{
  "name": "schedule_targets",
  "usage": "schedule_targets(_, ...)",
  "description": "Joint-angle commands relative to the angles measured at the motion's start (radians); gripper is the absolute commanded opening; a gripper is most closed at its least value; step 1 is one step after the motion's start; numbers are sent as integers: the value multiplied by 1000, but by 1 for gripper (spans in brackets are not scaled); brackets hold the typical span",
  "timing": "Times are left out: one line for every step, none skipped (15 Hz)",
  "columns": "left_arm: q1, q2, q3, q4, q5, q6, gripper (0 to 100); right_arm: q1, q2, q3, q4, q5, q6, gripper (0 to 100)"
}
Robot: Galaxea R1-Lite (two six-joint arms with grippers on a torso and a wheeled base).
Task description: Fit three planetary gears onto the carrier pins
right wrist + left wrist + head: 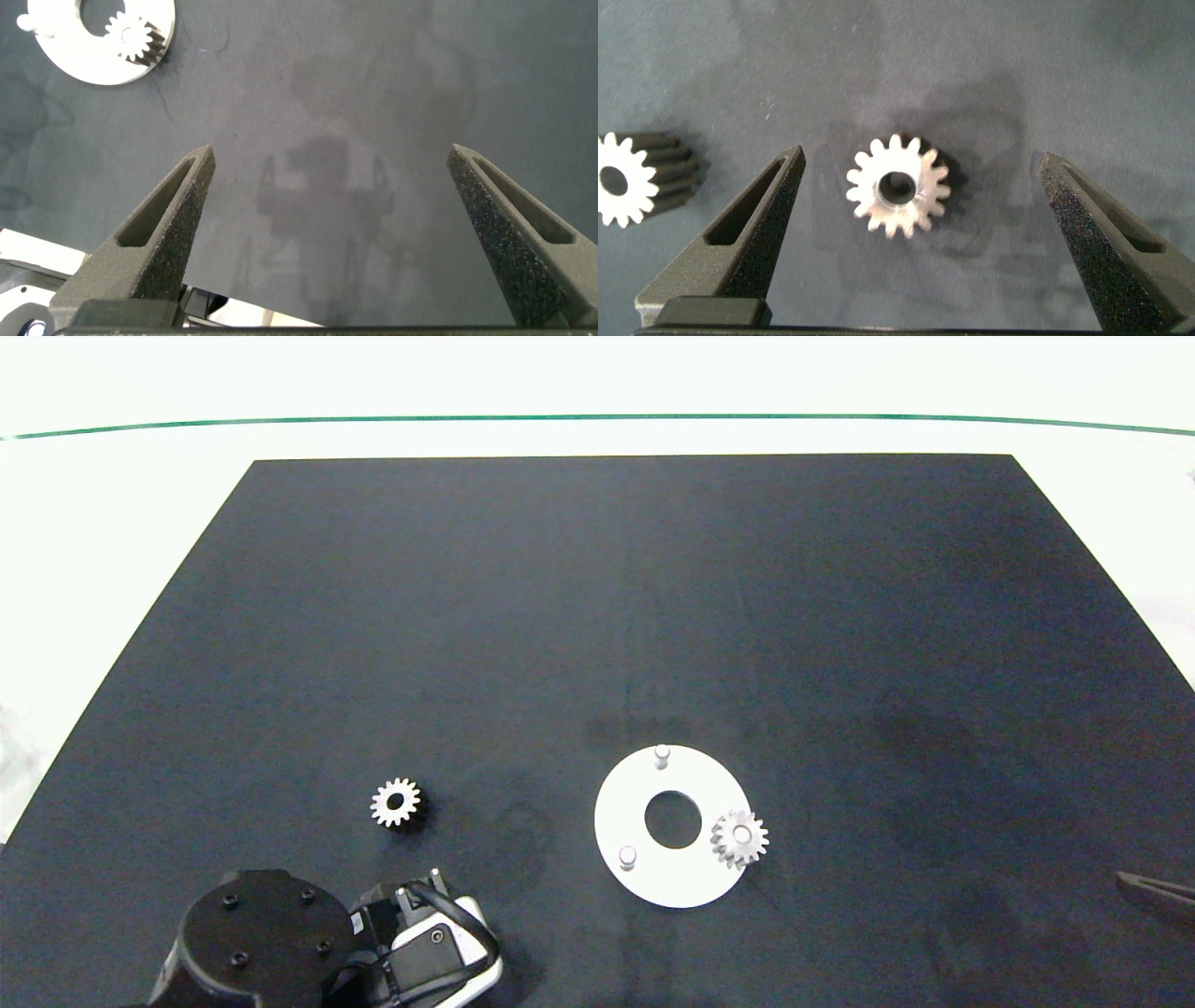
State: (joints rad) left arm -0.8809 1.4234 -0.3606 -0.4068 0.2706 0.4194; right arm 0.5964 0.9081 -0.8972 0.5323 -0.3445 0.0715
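The white disc (653,882) lies at the front centre of the black mat. One planetary gear (740,838) sits on its right carrier pin, seen also as a gear on the disc (138,42). Two carrier pins stand bare: the far one (662,753) and the near-left one (627,855). A second gear (395,801) lies flat on the mat to the left. My left gripper (922,159) hangs open over a third gear (896,185), which lies flat between the fingers and touches neither. A neighbouring gear (617,177) lies beside it. My right gripper (332,154) is open over bare mat.
The left arm (280,943) comes in at the front left and covers the mat beneath it. A fingertip of the right gripper (1153,894) shows at the right edge. The black mat (597,616) rests on a white table with a green line along the back.
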Motion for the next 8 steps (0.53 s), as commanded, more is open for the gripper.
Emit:
schedule_targets(0,22,0,-3,7,2,100,0,-3,4,3,-1,1,100)
schedule_targets(2,22,0,-1,7,2,100,0,-3,4,3,-1,1,100)
schedule_targets(2,19,2,-1,9,1,100,0,-3,8,3,1,1,100)
schedule_targets(2,15,2,2,9,-4,98,0,-3,8,3,2,1,100)
schedule_targets(2,11,2,2,9,-10,95,0,-3,9,3,2,2,100)
schedule_targets(2,11,2,3,9,-10,94,0,-2,11,3,2,10,100)
schedule_targets(2,12,2,5,9,-11,92,0,-3,11,3,2,11,100)
schedule_targets(0,15,0,5,9,-21,89,0,-3,12,3,4,11,100)
